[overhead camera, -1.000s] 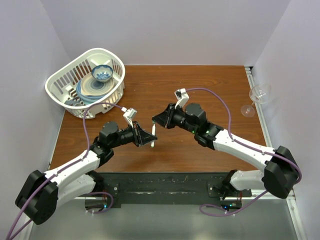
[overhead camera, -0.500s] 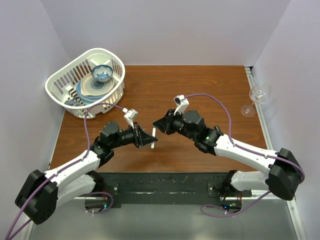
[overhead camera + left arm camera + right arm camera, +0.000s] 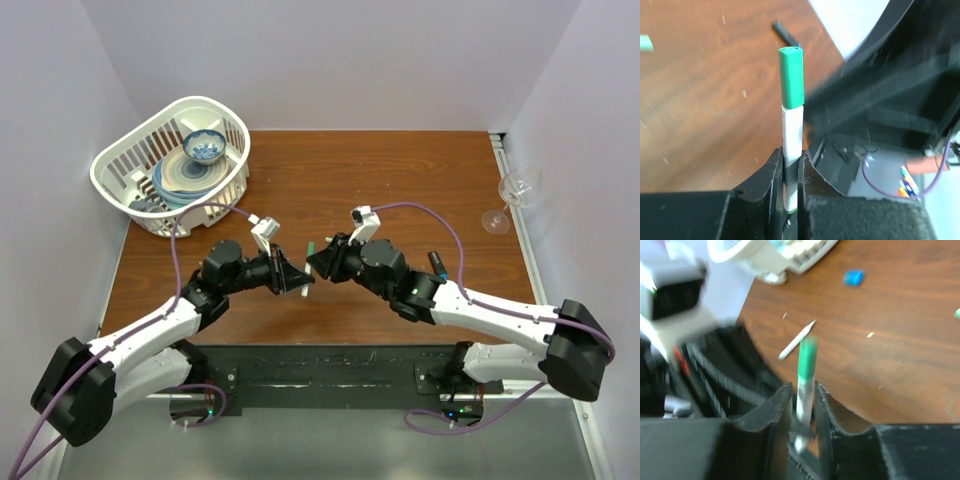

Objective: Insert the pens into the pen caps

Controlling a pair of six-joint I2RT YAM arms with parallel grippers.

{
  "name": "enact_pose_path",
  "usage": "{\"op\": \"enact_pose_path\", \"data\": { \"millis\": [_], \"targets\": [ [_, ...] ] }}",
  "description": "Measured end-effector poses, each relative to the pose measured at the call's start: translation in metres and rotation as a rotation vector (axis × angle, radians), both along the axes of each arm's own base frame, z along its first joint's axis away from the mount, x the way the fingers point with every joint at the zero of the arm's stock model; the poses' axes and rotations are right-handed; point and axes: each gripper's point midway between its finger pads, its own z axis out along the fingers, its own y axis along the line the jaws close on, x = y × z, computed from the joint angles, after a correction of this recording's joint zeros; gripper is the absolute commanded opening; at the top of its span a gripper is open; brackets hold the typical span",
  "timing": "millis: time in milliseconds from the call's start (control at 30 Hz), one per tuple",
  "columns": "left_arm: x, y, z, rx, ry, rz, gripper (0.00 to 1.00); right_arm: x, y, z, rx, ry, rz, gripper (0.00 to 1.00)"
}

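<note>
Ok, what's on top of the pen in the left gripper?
A green cap sits on the upper end of the pen. The pen's lower end sticks out past the closed fingers of the left gripper.

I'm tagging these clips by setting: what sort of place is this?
Probably a robot test booth rather than a home: two arms bolted at the near edge of a wooden table, plain white walls on three sides, a dish basket and wine glass set out.

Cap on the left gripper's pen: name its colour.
The cap is green, clearest in the left wrist view.
</note>
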Motion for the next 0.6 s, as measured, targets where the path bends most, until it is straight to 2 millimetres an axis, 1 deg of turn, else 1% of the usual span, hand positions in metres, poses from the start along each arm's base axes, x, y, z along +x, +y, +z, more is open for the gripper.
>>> {"op": "enact_pose_path", "data": {
  "millis": [100, 233, 367, 500, 600],
  "targets": [
    [0.008, 0.002, 0.017, -0.015, -0.066, 0.028, 0.0, -0.014, 0.004, 0.005, -0.002, 0.012, 0.045, 0.49],
    [0.007, 0.007, 0.035, -0.039, -0.137, 0.045, 0.0, -0.019, 0.008, 0.027, 0.02, -0.002, 0.079, 0.59],
    [0.005, 0.01, 0.046, -0.054, -0.18, 0.051, 0.0, -0.024, 0.008, 0.045, 0.034, -0.025, 0.107, 0.61],
    [0.002, 0.012, 0.05, -0.055, -0.205, 0.046, 0.0, -0.025, 0.004, 0.06, 0.018, -0.052, 0.114, 0.61],
    [-0.001, 0.013, 0.055, -0.064, -0.226, 0.037, 0.0, -0.024, 0.001, 0.077, 0.001, -0.086, 0.114, 0.59]
  ]
}}
